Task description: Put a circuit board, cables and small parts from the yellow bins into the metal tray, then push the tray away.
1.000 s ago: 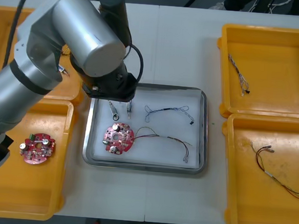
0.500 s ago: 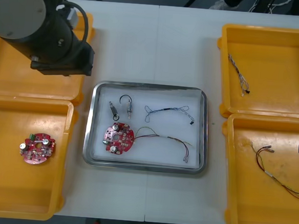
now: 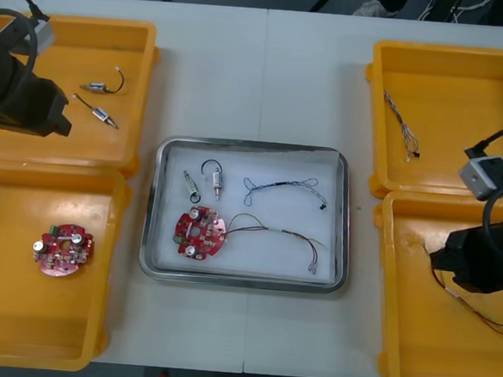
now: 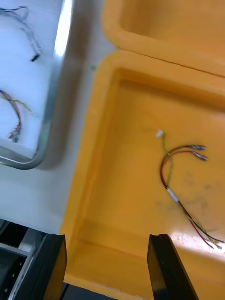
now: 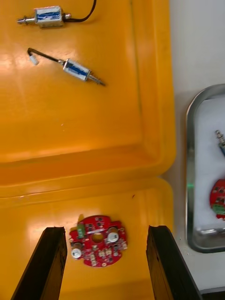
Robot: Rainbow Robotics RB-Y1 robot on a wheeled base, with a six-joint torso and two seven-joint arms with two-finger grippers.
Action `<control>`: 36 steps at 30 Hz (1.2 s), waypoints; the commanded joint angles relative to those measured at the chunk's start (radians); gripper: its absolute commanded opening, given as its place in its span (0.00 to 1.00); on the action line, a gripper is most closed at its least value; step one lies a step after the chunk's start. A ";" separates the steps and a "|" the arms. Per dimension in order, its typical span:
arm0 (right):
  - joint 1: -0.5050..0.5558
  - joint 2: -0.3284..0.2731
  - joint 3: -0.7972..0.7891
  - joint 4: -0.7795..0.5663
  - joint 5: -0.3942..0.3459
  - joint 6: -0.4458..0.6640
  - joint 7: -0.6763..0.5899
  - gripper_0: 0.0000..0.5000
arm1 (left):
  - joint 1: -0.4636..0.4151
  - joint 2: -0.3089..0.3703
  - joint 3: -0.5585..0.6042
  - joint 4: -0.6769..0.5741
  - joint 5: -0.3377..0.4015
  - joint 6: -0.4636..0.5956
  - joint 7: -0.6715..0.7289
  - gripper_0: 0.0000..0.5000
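Hovering left gripper [image 5: 105,232] over left bins [image 3: 143,103] and right gripper [image 4: 107,238] over a cable [image 4: 174,196] in the near right bin [image 4: 89,164], both spread, empty. Finding tray [image 3: 253,144] between bins, loaded with board [image 3: 200,232], cables [image 3: 282,186], parts [image 3: 217,184]. Risking, when pushing off-centre, slewing it against a bin.

Tray [image 3: 346,221] mid-table, open from above. Bare table [image 3: 259,77] beyond far rim; narrow bare strips either side, up to bins [image 3: 130,173]. Left gripper [image 5: 105,229], fingers spread, over left bins [image 3: 28,171]. Right gripper [image 4: 107,236], fingers spread, over near right bin [image 3: 381,292]. Both well clear of tray. Tray floor crowded: board [image 3: 200,232], cables [image 3: 277,187], small parts [image 3: 217,183].
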 commanded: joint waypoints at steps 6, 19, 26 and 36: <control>-0.219 -0.004 0.288 -0.034 0.047 0.003 -0.017 1.00 | 0.180 0.105 0.166 -0.030 0.045 0.007 -0.022 1.00; -0.472 0.138 0.700 0.079 0.210 0.003 0.022 1.00 | 0.331 0.122 0.315 -0.039 0.088 0.007 -0.148 1.00; -0.566 0.246 0.852 0.196 0.327 0.003 0.240 1.00 | 0.394 0.111 0.324 -0.073 0.085 0.004 -0.150 1.00; -0.618 0.330 1.025 0.299 0.451 -0.013 0.470 1.00 | 0.399 0.097 0.355 -0.082 0.091 0.003 -0.148 1.00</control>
